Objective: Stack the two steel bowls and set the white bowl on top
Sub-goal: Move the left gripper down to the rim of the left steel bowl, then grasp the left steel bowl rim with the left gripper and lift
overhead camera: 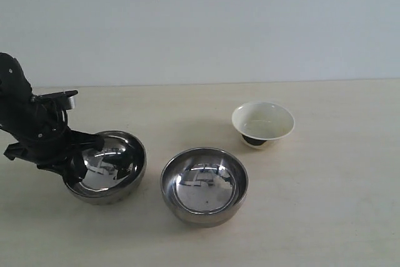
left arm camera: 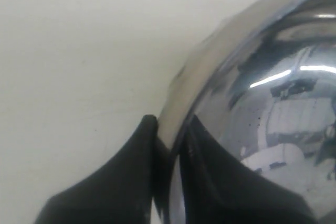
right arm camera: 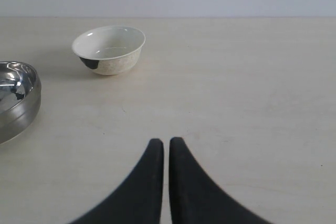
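Steel bowls first: the two sit side by side on the desk (overhead camera: 325, 217), close but not touching, neither one inside the other. Nearest my exterior camera is the centre steel bowl (overhead camera: 204, 186), upright and open side up, its mirror inside throwing back bright patches. My right tool (right arm camera: 166, 143) is out of the exterior view. Its wrist camera shows the two black fingers pressed together with only a hairline between them, clenched on nothing, over bare desk.

A little further back, on the left, is the left steel bowl (overhead camera: 109, 166). My left tool (left arm camera: 169, 139) has it by the rim on the side away from the centre steel bowl. The wrist camera shows one finger (left arm camera: 118, 187) against the outer wall and the other finger (left arm camera: 231, 187) inside against the polished surface, with the rim pinched between them. I read that as the tool grasping the left steel bowl. From the exterior camera the black arm covers that edge of the bowl, and I cannot tell whether the bowl is lifted off the desk or resting on it.

Further still, to the right and well apart from both steel bowls, is the white bowl (overhead camera: 263, 123). It sits open side up with a dark patch on its outer side, and neither tool touches it. Behind everything, the desk ends at a plain pale wall (overhead camera: 200, 23).
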Controlling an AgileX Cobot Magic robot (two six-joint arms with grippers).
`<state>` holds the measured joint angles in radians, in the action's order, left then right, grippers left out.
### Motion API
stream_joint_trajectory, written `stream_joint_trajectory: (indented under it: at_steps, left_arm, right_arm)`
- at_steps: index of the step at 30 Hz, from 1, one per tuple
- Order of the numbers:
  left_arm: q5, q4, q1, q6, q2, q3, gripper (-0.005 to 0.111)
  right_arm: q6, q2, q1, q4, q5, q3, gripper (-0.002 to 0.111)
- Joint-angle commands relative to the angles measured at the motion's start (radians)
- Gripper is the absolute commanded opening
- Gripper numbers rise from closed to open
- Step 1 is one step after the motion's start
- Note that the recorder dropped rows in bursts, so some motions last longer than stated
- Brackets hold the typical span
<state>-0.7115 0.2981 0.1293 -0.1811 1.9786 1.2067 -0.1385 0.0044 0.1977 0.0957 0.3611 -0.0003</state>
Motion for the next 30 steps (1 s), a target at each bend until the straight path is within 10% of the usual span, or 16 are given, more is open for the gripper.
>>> stream_joint_trajectory:
  at_steps: [1, 30]
  left_arm:
    - [-0.048, -0.044, -0.004, -0.031, -0.016, -0.010, 0.004]
    - [-0.161, 0.261, 0.011, -0.182, -0.175, -0.005, 0.004]
  right_arm:
    - [0.003, -0.004, -0.006, 0.003, -0.005, 0.000, 0.000]
    - [0.003, -0.004, -0.006, 0.003, -0.005, 0.000, 0.000]
